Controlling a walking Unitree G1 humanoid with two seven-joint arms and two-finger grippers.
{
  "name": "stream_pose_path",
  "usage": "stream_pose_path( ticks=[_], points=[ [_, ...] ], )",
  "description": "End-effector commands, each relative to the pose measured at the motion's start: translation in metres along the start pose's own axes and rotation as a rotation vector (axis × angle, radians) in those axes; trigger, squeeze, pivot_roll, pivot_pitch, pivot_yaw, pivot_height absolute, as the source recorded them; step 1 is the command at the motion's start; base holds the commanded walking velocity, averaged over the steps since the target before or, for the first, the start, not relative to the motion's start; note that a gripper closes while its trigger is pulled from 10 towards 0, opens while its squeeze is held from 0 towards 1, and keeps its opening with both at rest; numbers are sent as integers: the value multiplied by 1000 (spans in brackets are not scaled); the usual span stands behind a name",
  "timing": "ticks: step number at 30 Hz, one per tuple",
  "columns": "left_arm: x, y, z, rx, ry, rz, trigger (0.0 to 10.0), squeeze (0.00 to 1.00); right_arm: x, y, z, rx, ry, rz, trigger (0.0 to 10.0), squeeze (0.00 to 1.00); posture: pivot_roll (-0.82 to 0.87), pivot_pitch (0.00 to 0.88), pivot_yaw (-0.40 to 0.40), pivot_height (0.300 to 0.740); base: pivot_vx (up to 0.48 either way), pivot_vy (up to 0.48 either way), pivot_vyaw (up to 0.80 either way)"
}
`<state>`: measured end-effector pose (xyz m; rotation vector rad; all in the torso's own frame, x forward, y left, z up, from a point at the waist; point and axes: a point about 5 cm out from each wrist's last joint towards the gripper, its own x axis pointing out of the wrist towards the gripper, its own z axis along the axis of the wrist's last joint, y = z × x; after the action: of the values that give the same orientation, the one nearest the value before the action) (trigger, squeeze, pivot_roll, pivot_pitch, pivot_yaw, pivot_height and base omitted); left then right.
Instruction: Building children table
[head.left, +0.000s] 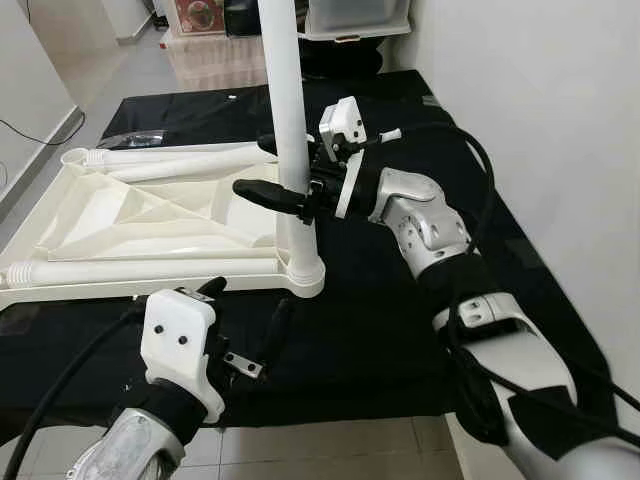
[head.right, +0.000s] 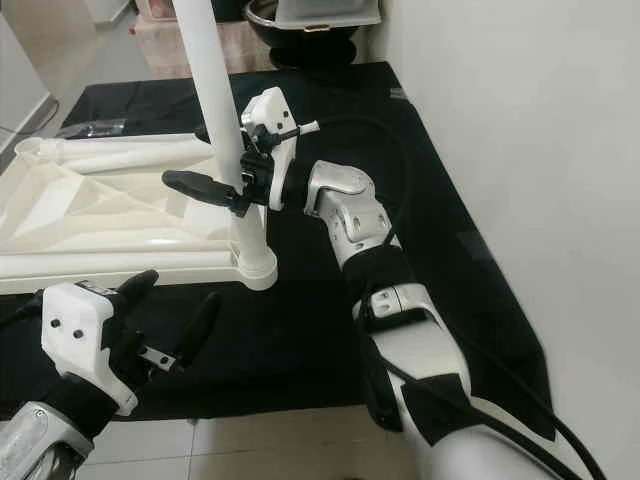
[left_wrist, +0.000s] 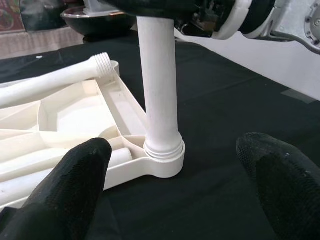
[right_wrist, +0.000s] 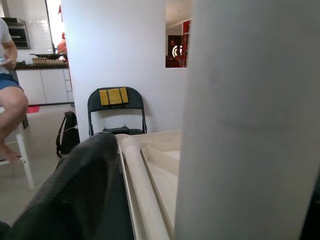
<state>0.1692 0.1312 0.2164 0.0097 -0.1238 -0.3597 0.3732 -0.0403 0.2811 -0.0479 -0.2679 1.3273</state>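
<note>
Two grippers were at work over an upturned white tabletop (head.left: 120, 215) that lay on a black cloth (head.left: 400, 340) across the left half of the left eye view. One white table leg (head.left: 285, 110) stood upright in the round corner socket (head.left: 303, 272) at the tabletop's near right corner, a little below the frame's centre, and rose out through the top edge. The right gripper (head.left: 278, 170), reaching in from the right side of the frame on its silver arm, was open around that leg partway up, one black finger (head.left: 262, 192) showing in front of the leg and pointing toward frame left. Two more legs lay loose on the tabletop: one leg (head.left: 170, 157) along its far edge at upper left, and another leg (head.left: 130, 270) along its near edge, just left of the socket. The left gripper (head.left: 245, 320) hovered at the lower left of the frame, just in front of the tabletop's near edge, released, its black fingers (left_wrist: 70, 190) spread wide apart with nothing between them; in the left wrist view they pointed toward the base of the standing leg. In the right wrist view a dark folding chair (right_wrist: 116, 107) stood against a white wall, and a seated person's leg (right_wrist: 11, 112) showed at the left edge.
</note>
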Motion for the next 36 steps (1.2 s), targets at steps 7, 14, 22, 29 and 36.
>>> stream_pose_path(
  ticks=[7, 14, 22, 29, 36],
  points=[
    [-3, -2, 0, 1, 8, 3, 10000, 0, 5, 1, 1, 17, -37, 70, 0, 0, 193, 168, 10, 740, 0, 0, 0],
    [-2, -3, 0, 0, 6, -1, 10000, 0, -6, -5, 4, -12, -54, 18, 0, 0, 190, 163, 9, 740, 0, 0, 0],
    [0, -4, -1, -6, 4, -4, 10000, 0, -39, 22, -48, -3, 38, -741, 0, 0, 171, 160, 3, 740, 0, 0, 0],
    [4, -1, -1, 3, -2, -6, 10000, 0, -19, 63, -61, -13, 72, -799, 0, 0, 167, 142, 7, 740, 0, 0, 0],
    [7, 4, 1, 20, -19, 8, 10000, 0, -8, 55, -53, -50, 64, -743, 10000, 0, 177, 129, 0, 740, 0, 0, 0]
  ],
)
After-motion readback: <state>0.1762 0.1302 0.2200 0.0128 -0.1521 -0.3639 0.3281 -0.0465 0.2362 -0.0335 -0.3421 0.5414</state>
